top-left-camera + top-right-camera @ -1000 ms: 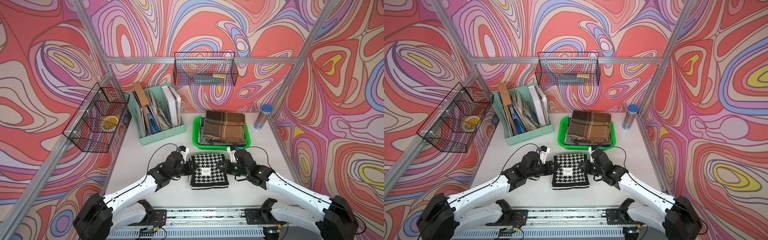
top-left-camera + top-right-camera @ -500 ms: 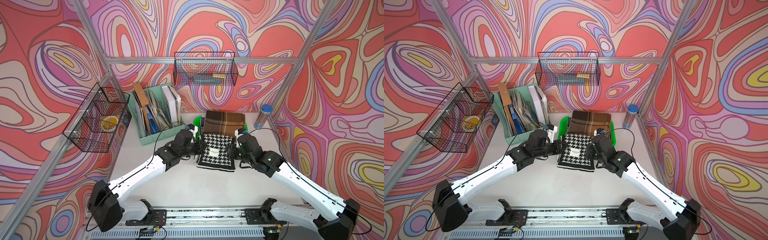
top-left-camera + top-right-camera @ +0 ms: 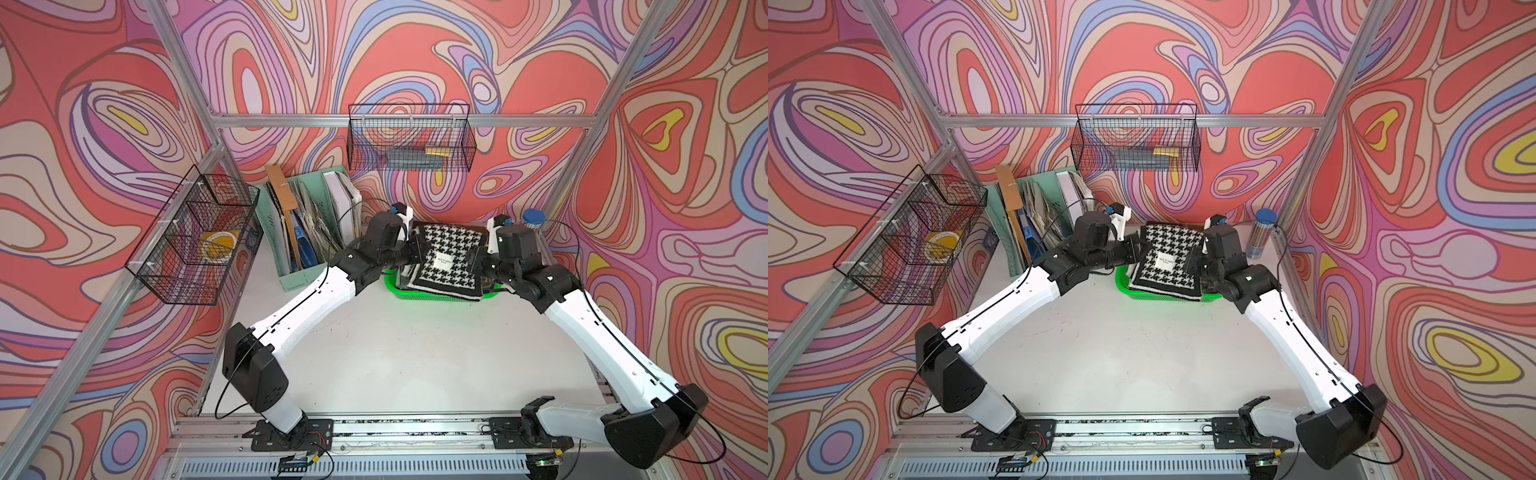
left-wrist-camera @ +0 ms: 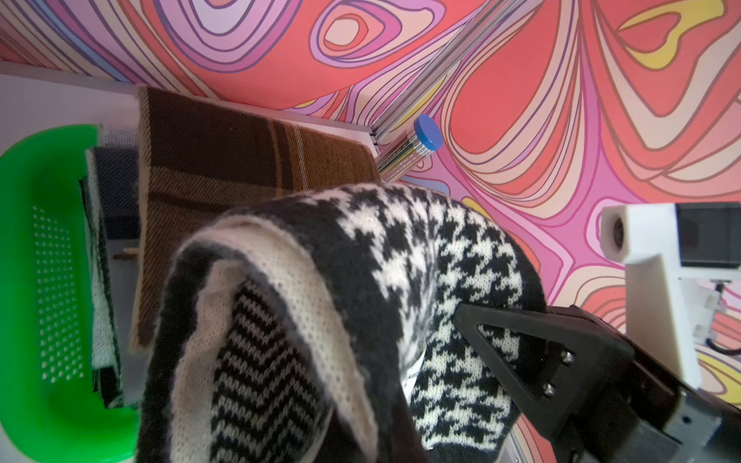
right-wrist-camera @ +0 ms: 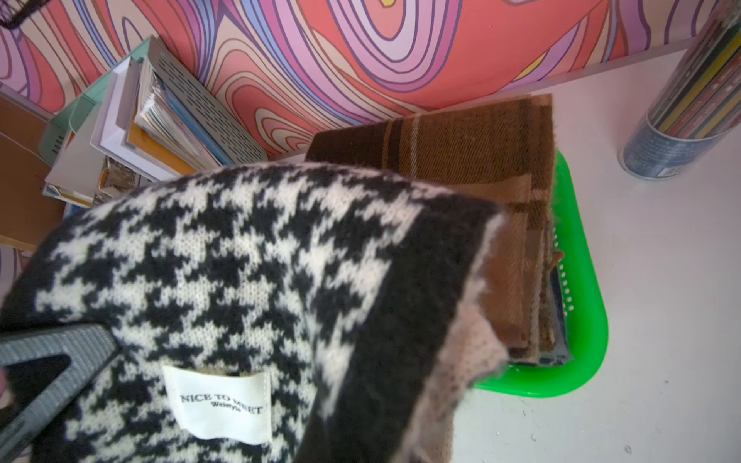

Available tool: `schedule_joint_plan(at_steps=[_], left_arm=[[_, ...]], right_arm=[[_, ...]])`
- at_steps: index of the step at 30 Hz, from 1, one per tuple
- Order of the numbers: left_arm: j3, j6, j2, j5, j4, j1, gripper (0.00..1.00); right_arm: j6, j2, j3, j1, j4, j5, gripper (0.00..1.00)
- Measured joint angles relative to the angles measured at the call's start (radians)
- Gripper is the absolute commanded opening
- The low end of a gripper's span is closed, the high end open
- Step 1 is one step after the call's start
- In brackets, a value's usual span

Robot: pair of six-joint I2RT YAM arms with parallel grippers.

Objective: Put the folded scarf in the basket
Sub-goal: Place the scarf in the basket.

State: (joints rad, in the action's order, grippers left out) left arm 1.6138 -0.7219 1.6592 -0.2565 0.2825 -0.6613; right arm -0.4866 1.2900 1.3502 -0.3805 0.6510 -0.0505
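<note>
The folded scarf (image 3: pixel 446 262) (image 3: pixel 1167 262) is black-and-white houndstooth with a white label. It hangs over the green basket (image 3: pixel 436 296) (image 3: pixel 1163 296) at the back of the table. My left gripper (image 3: pixel 415 253) (image 3: pixel 1138 251) is shut on its left edge and my right gripper (image 3: pixel 478 262) (image 3: pixel 1194 262) is shut on its right edge. In the wrist views the scarf (image 4: pixel 401 260) (image 5: pixel 240 260) droops over my own jaws and hides them. Below it in the basket (image 4: pixel 28 168) (image 5: pixel 581 320) lies a brown plaid scarf (image 4: pixel 224 160) (image 5: pixel 461 144) on other folded cloth.
A mint file holder (image 3: pixel 307 232) full of papers stands just left of the basket. A clear tube with a blue lid (image 3: pixel 534 218) stands to its right. Black wire baskets hang on the back wall (image 3: pixel 409 137) and the left frame (image 3: pixel 195 241). The back wall is close behind the basket.
Both arms have lifted the scarf off the table near the front and carried it toward the back. It now hangs over the green basket and covers the brown scarf.
</note>
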Motion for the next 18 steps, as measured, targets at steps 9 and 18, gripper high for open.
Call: schedule_joint_plan(at_steps=[9, 18], left_arm=[[0.206, 0.001, 0.158, -0.010, 0.043, 0.029, 0.00], [0.259, -0.009, 0.286, -0.022, 0.074, 0.062, 0.00]], right_arm=[[0.051, 0.122, 0.106, 0.083, -0.031, 0.063, 0.00], [0.056, 0.243, 0.122, 0.163, -0.038, 0.134, 0.00]])
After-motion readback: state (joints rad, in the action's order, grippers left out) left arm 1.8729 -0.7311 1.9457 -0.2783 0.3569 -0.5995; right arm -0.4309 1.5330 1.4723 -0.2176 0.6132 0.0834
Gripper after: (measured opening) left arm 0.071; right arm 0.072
